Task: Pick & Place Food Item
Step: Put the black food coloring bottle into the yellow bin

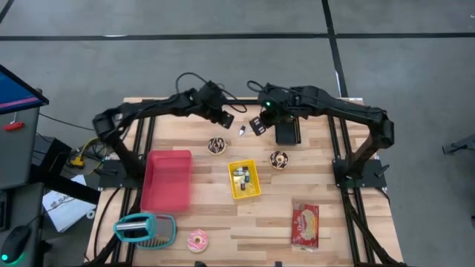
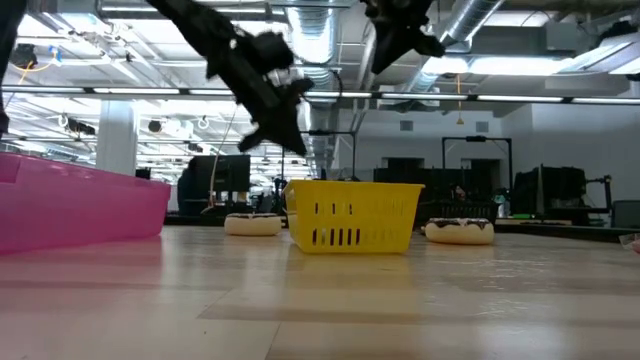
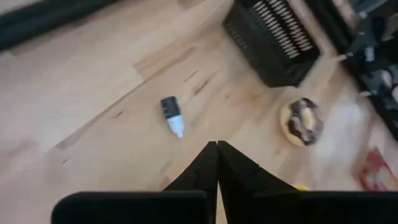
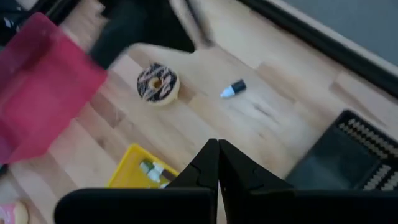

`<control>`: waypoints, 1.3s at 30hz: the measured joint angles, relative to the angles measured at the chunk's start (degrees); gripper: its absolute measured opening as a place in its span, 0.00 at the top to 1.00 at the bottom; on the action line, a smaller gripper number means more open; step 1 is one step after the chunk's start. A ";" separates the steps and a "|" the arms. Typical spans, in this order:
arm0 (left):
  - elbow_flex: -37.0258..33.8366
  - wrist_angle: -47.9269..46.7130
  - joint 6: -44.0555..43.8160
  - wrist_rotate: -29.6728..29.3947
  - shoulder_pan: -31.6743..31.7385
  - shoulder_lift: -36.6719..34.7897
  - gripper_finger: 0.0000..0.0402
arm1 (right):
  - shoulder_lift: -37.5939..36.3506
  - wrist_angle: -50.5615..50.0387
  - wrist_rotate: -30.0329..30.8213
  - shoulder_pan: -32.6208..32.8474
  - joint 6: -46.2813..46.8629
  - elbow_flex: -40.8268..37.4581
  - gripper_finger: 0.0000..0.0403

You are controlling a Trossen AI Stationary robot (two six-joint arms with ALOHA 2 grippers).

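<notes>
Two chocolate-iced donuts lie flat on the wooden table: one [image 1: 217, 145] left of centre [image 4: 157, 83], one [image 1: 279, 159] to its right [image 3: 301, 121]. A pink donut [image 1: 198, 240] lies near the front edge. A yellow basket [image 1: 243, 179] holding small items stands at the centre. My left gripper [image 1: 225, 119] hangs shut and empty above the table, behind the left donut [image 3: 217, 146]. My right gripper [image 1: 257, 124] is also shut and empty, raised higher [image 4: 217, 144]. A small black-and-white bottle [image 1: 243, 131] lies between them.
A red tray [image 1: 166, 179] sits left of the yellow basket, and a teal appliance [image 1: 145, 228] stands at the front left. A black basket [image 1: 286, 132] stands at the back. A red snack packet [image 1: 305, 224] lies at the front right.
</notes>
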 joint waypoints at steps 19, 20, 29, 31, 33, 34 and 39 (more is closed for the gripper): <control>12.82 5.75 -5.89 0.22 1.38 20.03 1.00 | -0.63 -2.19 2.52 8.50 9.64 -0.03 1.00; 13.82 4.96 -5.73 0.08 1.36 21.08 1.00 | -0.84 -2.19 2.51 8.82 10.02 -0.03 1.00; 17.41 1.12 -7.02 -1.22 1.32 24.67 1.00 | -4.82 -2.38 6.51 12.89 14.61 -0.05 1.00; 17.41 -0.48 -8.47 -0.96 1.32 24.65 1.00 | -5.72 -2.26 6.99 13.59 15.55 -0.05 1.00; 17.31 -2.50 -8.92 -0.29 1.43 24.69 1.00 | -6.50 -1.98 7.04 14.27 15.97 -0.05 1.00; 17.31 -2.82 -9.08 0.43 1.43 24.69 1.00 | -6.78 -1.87 7.57 14.71 16.23 -0.05 1.00; 17.31 -4.37 -10.73 6.10 1.86 24.69 1.00 | -7.49 -1.55 10.20 16.35 16.38 -0.03 1.00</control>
